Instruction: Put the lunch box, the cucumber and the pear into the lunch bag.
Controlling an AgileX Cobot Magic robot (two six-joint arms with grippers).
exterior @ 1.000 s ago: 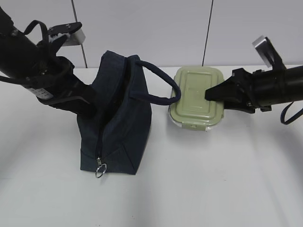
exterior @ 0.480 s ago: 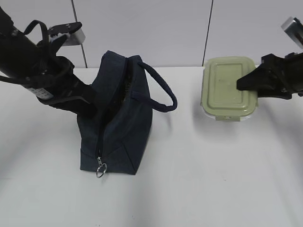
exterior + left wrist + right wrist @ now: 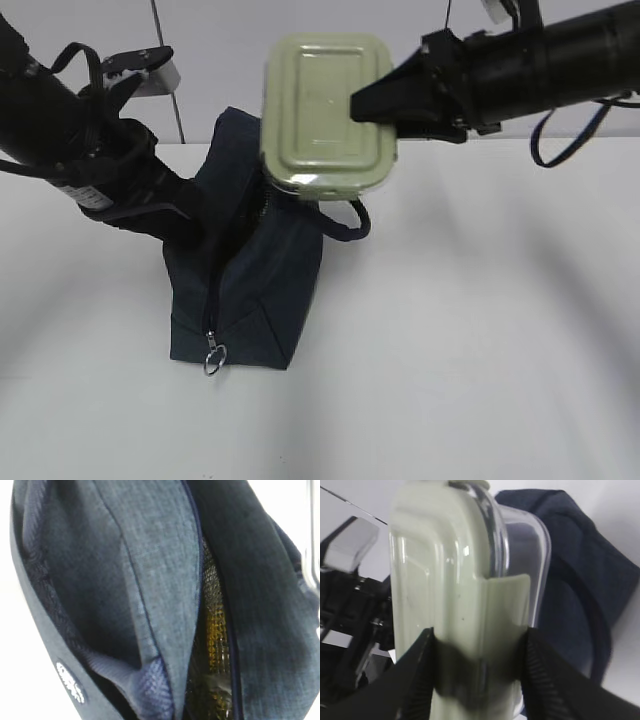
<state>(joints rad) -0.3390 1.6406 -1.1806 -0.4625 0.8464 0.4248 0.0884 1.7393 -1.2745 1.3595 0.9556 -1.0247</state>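
Observation:
My right gripper (image 3: pixel 358 104) is shut on the long side of the lunch box (image 3: pixel 325 110) and holds it in the air, lid facing the exterior camera, just above the open top of the lunch bag (image 3: pixel 250 290). In the right wrist view my fingers (image 3: pixel 415 675) clamp the pale green lid and clear base of the lunch box (image 3: pixel 445 580), with the lunch bag (image 3: pixel 580 580) behind it. My left gripper (image 3: pixel 195 215) is at the bag's left side, its fingers hidden by fabric. The left wrist view shows the lunch bag (image 3: pixel 150 580) close up, with something yellowish (image 3: pixel 215 630) in its opening. The cucumber is out of view.
The bag stands on a white table (image 3: pixel 480 350) before a white panelled wall. Its zipper ring (image 3: pixel 212 360) hangs at the near end, and its loop handle (image 3: pixel 345 225) droops to the right under the box. My left arm (image 3: pixel 350 630) shows behind the box.
My right gripper has lifted the lunch box off the table, swung it out to the right, then carried it up and left to hang over the bag. The left arm and the bag have stayed still.

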